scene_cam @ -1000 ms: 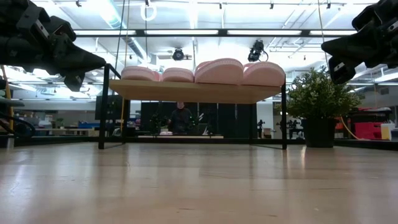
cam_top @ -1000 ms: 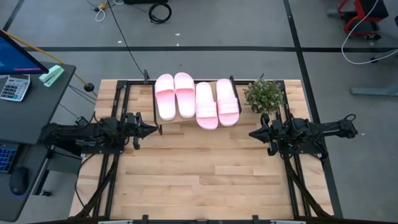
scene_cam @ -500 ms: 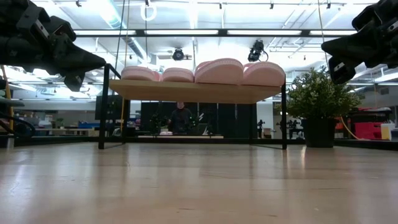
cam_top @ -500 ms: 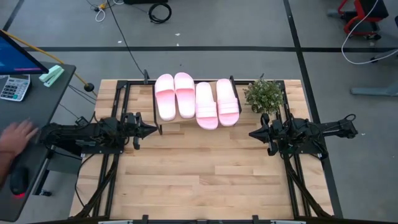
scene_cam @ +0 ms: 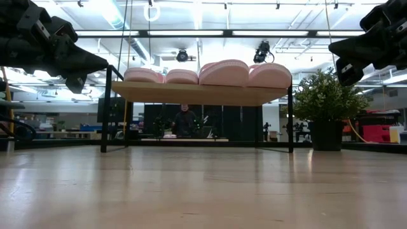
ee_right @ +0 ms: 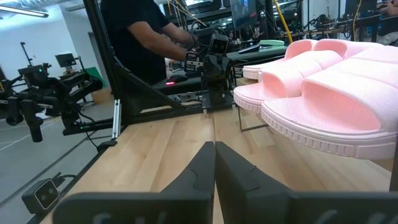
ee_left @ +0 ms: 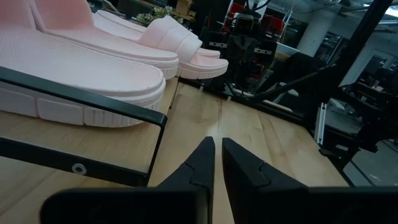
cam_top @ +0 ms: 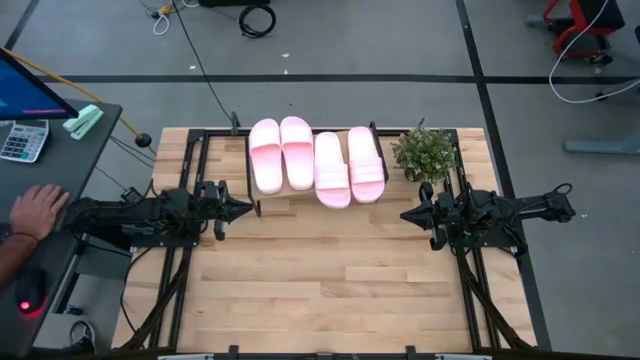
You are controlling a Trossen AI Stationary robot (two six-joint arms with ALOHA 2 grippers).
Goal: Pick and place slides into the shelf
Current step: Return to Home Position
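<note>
- The wooden table [cam_top: 330, 290] has a small shelf [scene_cam: 197, 93] at its back.
- Four pink slides [cam_top: 332, 170] lie side by side on top of the shelf.
- The left gripper [cam_top: 243, 209] and the right gripper [cam_top: 406, 214] hang near the shelf's front corners. Both are pinched closed and hold nothing.
- A little plant [cam_top: 425, 152] stands beside the shelf.

Four slides [cam_top: 331, 168], one shelf [scene_cam: 197, 93], one plant [cam_top: 424, 153] (potted), two arms [cam_top: 150, 218].

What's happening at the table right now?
All four slides lie side by side on top of the shelf. Neither arm holds anything: the left tool sits shut just left of the shelf, and the right tool sits shut near the plant. A person's hand is at the desk off to the left.
</note>
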